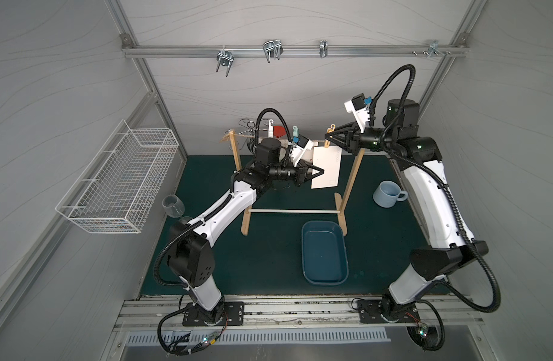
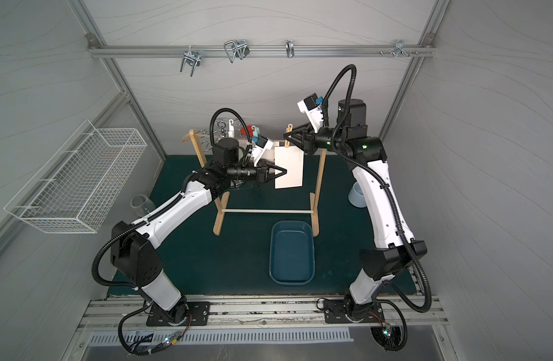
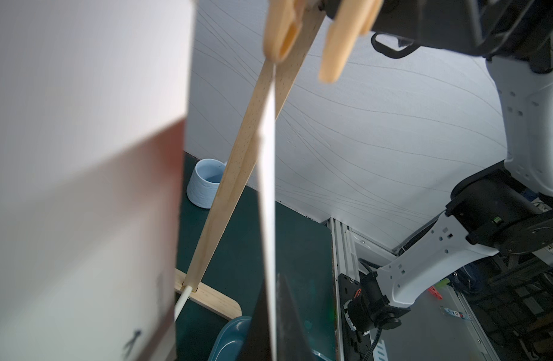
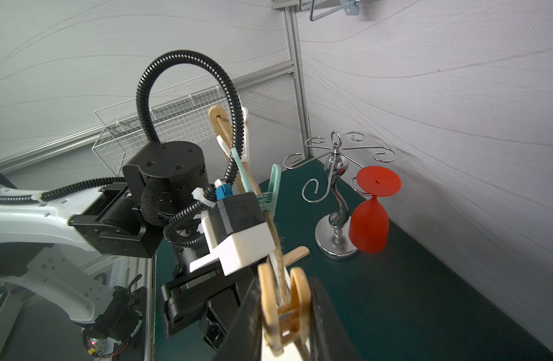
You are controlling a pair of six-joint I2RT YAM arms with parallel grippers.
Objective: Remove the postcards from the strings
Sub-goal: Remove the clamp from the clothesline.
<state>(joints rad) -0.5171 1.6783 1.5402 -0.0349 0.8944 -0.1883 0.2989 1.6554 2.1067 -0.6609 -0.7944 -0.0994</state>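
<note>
Wire basket: I have the wire basket [image 1: 122, 178] fixed to the wall at far left, well apart from the frame.
Clear glass: a clear glass [image 1: 173, 206] sits at the mat's edge, partly hidden by my left arm.
Left upright: the left upright [image 1: 236, 154] stands toward the back, with a frayed end hanging off its top.
Twine: the twine [image 4: 275, 247] runs across to the right upright [image 1: 352, 181].
Left gripper: the left gripper [image 1: 321, 171] has its fingers pressed together on the postcard's left edge. In the left wrist view the card runs edge-on between them.
Postcard: the postcard [image 1: 328, 168] hangs under the twine near the right upright, its top edge at the tan peg.
Tan peg: the tan peg [image 1: 330, 131] straddles the twine.
Right gripper: the right gripper [image 1: 326, 136] is clamped on the tan peg, one finger on each side.
Blue tray: the blue tray [image 1: 308, 250] lies on the mat in front of the frame.
Mug: a pale blue mug [image 1: 387, 193] stands right of the frame.
</note>
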